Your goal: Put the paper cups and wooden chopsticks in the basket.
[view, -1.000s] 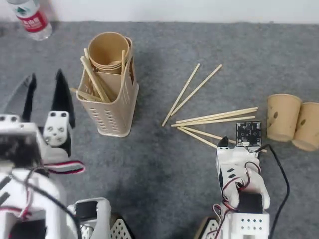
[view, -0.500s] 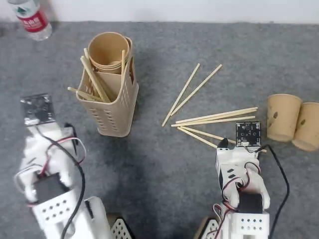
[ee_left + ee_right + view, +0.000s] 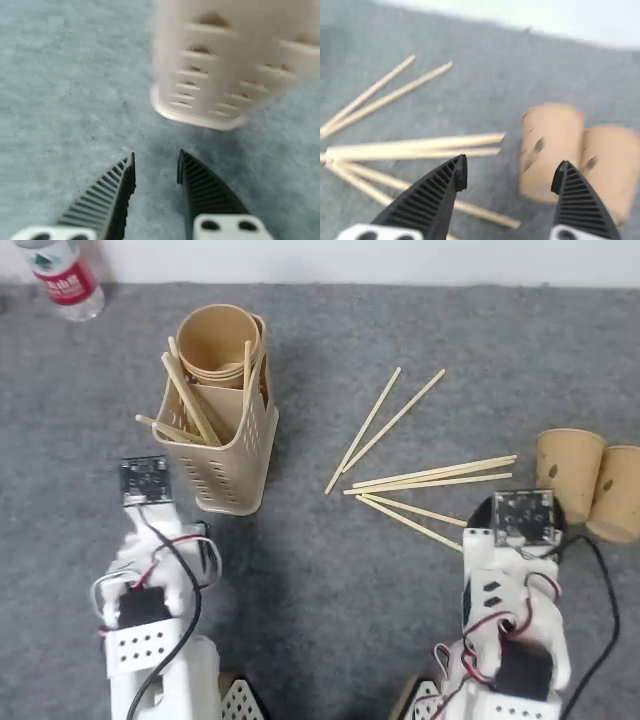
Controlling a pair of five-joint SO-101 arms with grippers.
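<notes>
The left gripper (image 3: 156, 156) holds its jaws a narrow way apart with nothing between them. Its tips are above bare grey carpet (image 3: 65, 75), just short of the foot of the slotted beige basket (image 3: 225, 75). The right gripper (image 3: 512, 162) is spread wide and is empty too. Through its gap show the ends of the loose chopsticks (image 3: 415, 147) and the nearer of the two loose paper cups (image 3: 551, 145).

From above, the left arm (image 3: 150, 580) stands close beside the basket's lower left corner, and the right arm (image 3: 510, 610) sits just below the two cups. Those cups touch each other side by side at the table's right edge (whether they stand or lie I cannot tell).

Seven chopsticks are scattered on the carpet between basket and cups: two slanting, three nearly level, two lower down.

The basket holds nested cups (image 3: 215, 340) and several leaning chopsticks (image 3: 190, 400). A red-labelled bottle (image 3: 62, 278) lies at the far left corner.
</notes>
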